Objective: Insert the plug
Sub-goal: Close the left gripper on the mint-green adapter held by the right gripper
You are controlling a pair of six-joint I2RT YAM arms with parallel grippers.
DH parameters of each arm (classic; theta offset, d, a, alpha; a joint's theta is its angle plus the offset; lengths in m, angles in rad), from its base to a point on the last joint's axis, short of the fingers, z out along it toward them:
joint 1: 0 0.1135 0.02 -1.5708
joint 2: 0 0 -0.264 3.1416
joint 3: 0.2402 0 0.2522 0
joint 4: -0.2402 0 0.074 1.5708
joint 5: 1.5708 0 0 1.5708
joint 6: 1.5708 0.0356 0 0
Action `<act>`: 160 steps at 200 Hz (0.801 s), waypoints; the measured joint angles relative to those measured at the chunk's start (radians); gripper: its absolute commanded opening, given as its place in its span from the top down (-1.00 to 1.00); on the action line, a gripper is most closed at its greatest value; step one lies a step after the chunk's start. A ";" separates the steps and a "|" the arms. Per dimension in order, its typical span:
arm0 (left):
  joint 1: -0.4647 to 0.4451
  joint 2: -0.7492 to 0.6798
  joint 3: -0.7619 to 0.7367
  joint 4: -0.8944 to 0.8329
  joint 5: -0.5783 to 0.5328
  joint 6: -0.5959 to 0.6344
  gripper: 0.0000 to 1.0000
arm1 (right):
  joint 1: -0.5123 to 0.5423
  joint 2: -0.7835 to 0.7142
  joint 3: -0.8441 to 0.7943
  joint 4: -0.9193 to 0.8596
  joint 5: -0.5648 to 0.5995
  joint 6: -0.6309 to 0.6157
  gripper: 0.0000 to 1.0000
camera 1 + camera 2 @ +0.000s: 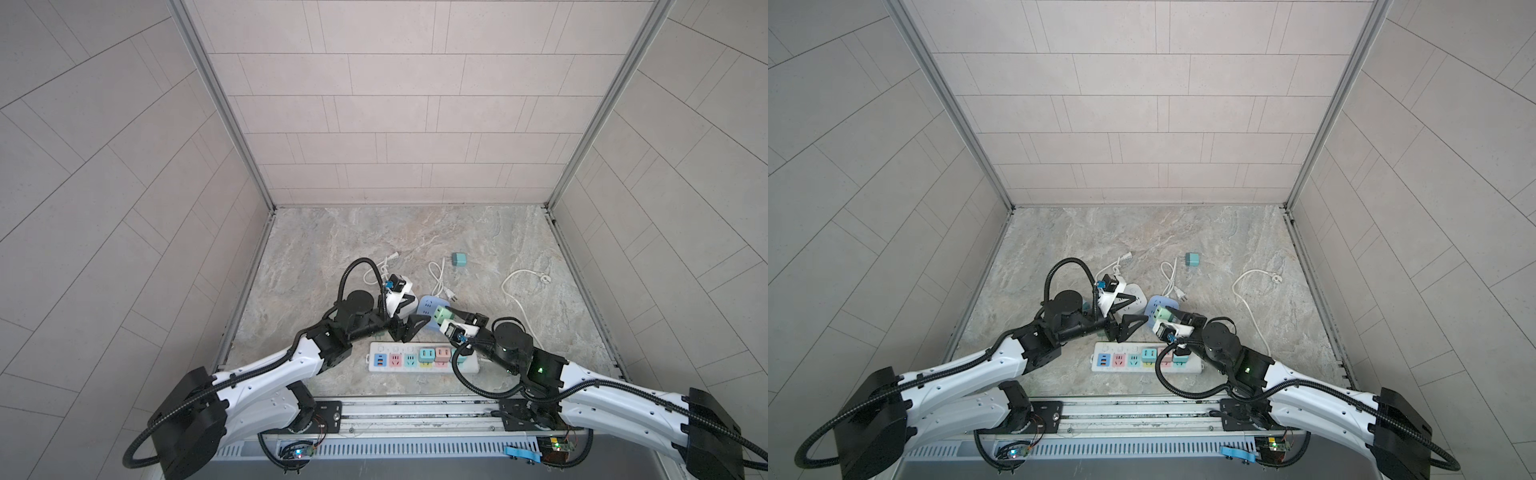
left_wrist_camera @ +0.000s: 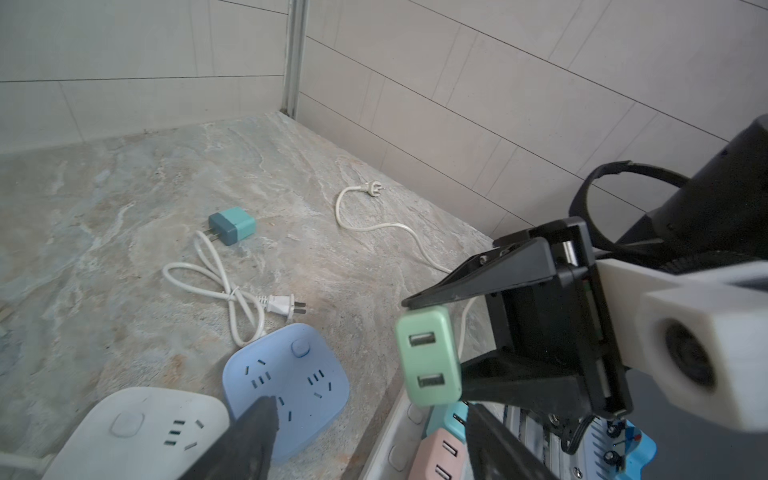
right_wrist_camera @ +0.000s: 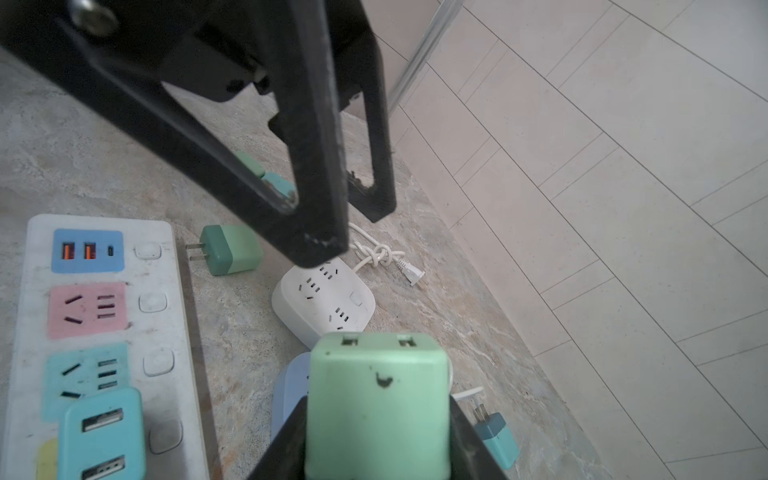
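**Figure: bimanual tabletop scene, 4 views.** We mark the right gripper [image 3: 376, 432], whose 2 fingers [image 3: 469, 440] are clamped on opposite sides of the mint-green plug [image 3: 376, 390], a 2-port USB charger. Its ports are visible to the right wrist camera, and its prongs are hidden from us. In both top views the plug hangs off the marbled tabletop [image 1: 374, 241], over the near edge of the blue socket hub [image 1: 427, 302]. It lies between that hub and the long white power strip [image 1: 388, 346].

The left gripper [image 3: 347, 228] points toward the plug from the opposite side. Its fingers [image 2: 257, 428] stand well apart and hold nothing, and the right wrist view shows clear space between them and the plug.

On the strip we see a blue USB panel [image 3: 88, 250], then 1 pink socket [image 3: 87, 309] and 1 teal socket [image 3: 85, 376], both unoccupied. A teal charger [image 1: 426, 354] and a pink charger [image 1: 443, 354] are seated further along.

A white socket hub [image 3: 324, 303] rests just beside the blue hub. A darker green charger [image 3: 230, 249] lies on its side near the strip's USB end, and a teal charger [image 1: 459, 259] lies well apart toward the back wall. 3 loose white cords [image 2: 232, 291] [image 2: 374, 226] trail across the tabletop, each ending in a pronged plug
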 measured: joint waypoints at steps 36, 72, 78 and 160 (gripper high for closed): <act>-0.048 0.034 0.023 -0.023 0.031 0.037 -0.53 | 0.005 0.006 -0.032 0.040 -0.006 -0.072 0.99; -0.062 0.069 0.058 -0.072 0.031 0.056 -0.48 | 0.023 -0.008 -0.049 0.076 -0.032 -0.123 1.00; -0.062 0.075 0.063 -0.077 0.031 0.056 -0.47 | 0.031 -0.014 -0.051 0.082 -0.035 -0.130 1.00; -0.069 0.117 0.116 -0.144 0.058 0.055 -0.20 | 0.100 -0.037 -0.056 0.105 -0.028 -0.216 1.00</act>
